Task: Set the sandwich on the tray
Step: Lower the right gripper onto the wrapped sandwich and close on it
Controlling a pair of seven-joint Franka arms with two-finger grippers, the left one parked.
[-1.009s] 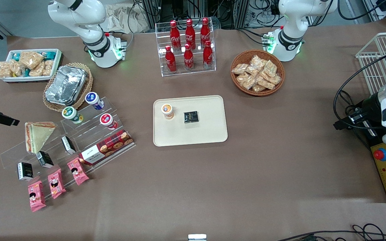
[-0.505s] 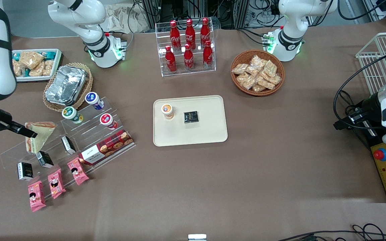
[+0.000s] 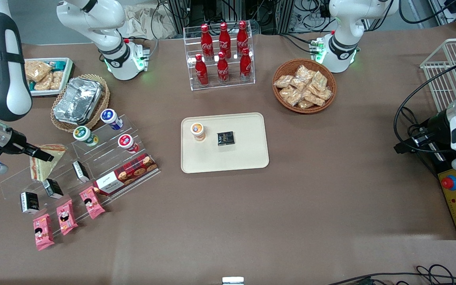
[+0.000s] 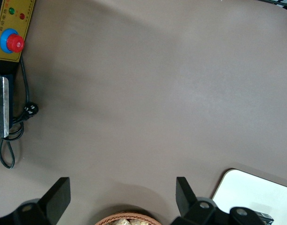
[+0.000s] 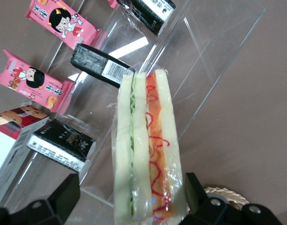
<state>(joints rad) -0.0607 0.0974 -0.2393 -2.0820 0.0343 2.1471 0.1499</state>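
Gripper (image 3: 45, 156) has advanced over the sandwich (image 3: 48, 162) since half a second ago, when it only reached its edge.

The tray (image 3: 251, 154) sits mid-table, well apart, holding a cup (image 3: 198, 131) and a dark packet (image 3: 225, 138). The sandwich leans on the clear stand (image 3: 105, 160) toward the working arm's end. The wrist view alone shows the fingers (image 5: 63, 194) spread wide, one on each side of the sandwich (image 5: 145, 150), gripping nothing, and its green and orange-red filling.

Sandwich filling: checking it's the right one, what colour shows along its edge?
Orange-red beside green, on the sandwich; clearest in the right wrist view.
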